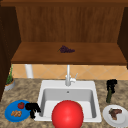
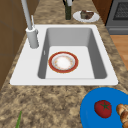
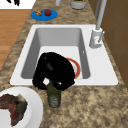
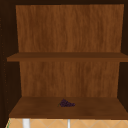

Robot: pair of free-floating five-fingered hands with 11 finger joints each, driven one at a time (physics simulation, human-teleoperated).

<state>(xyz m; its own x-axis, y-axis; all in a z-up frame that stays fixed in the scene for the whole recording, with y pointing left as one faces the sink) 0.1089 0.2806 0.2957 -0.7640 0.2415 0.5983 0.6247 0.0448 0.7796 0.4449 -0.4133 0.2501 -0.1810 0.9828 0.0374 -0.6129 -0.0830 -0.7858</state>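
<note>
the wooden cabinet [image 1: 67, 27] hangs over the counter, and a little bunch of purple grapes [image 1: 66, 49] lies near the middle of its bottom shelf [image 4: 37, 108].

the brown speckled counter [image 1: 25, 92] carries the white sink [image 1: 47, 85] in its middle. the tap [image 1: 68, 76] stands at the sink's back edge. a red bowl [image 1: 67, 114] sits in the sink, close to the back edge. from the left side it looks like a red ring with a white inside [image 2: 63, 62].

a blue plate [image 1: 10, 112] lies at the front left corner of the counter, just beside the sink. a red tomato [image 1: 21, 105] and a brown piece of bread lie on it. a white plate [image 1: 123, 120] with a piece of meat [image 1: 115, 113] lies at the front right corner.

a green bottle [image 1: 109, 96] stands upright on the counter, right of the sink and just behind the white plate.

the right hand [image 1: 111, 85] sits on top of the bottle, with its fingers curled down round the bottle's top [image 3: 53, 86].

the left hand [image 1: 32, 108] is at the right edge of the blue plate, next to the tomato. its fingers hang down, bent, and hold nothing.

a plant pot [image 1: 9, 83] stands at the far left of the counter.
</note>
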